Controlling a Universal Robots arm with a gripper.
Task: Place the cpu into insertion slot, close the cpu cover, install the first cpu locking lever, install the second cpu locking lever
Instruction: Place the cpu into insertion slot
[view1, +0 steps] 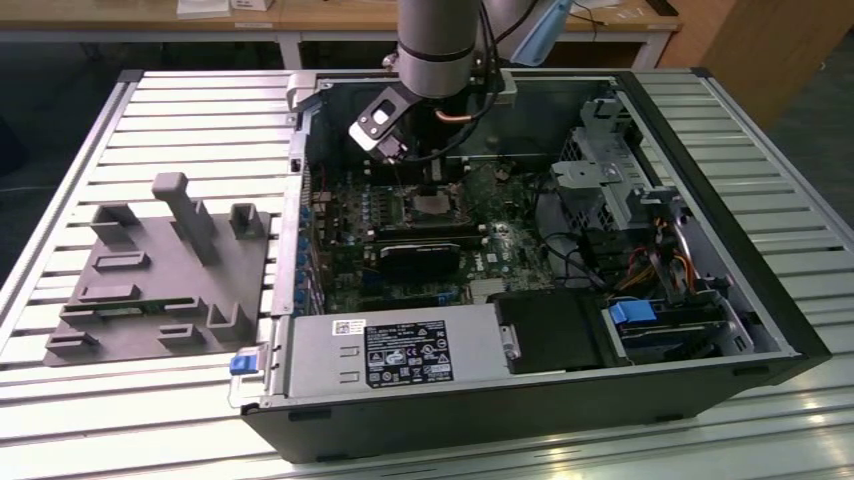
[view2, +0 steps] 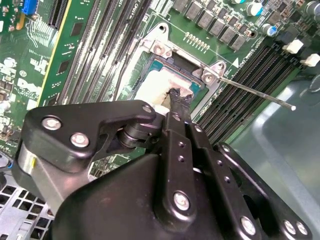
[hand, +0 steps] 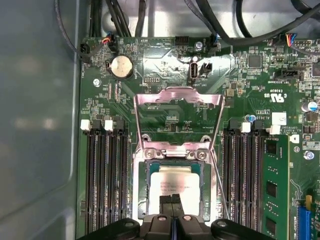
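Pincer (hand: 172, 201) tips together, resting over cpu (hand: 172, 182) seated in insertion slot (hand: 144, 187), cpu cover (hand: 178, 94) raised open

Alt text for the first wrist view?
The cpu sits in the insertion slot, with the gripper over it, fingers shut. The cpu cover stands open, and memory slots flank the slot.

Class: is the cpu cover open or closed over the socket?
Open. In the first wrist view the cpu cover is swung back off the insertion slot, leaving the metal top of the cpu uncovered.
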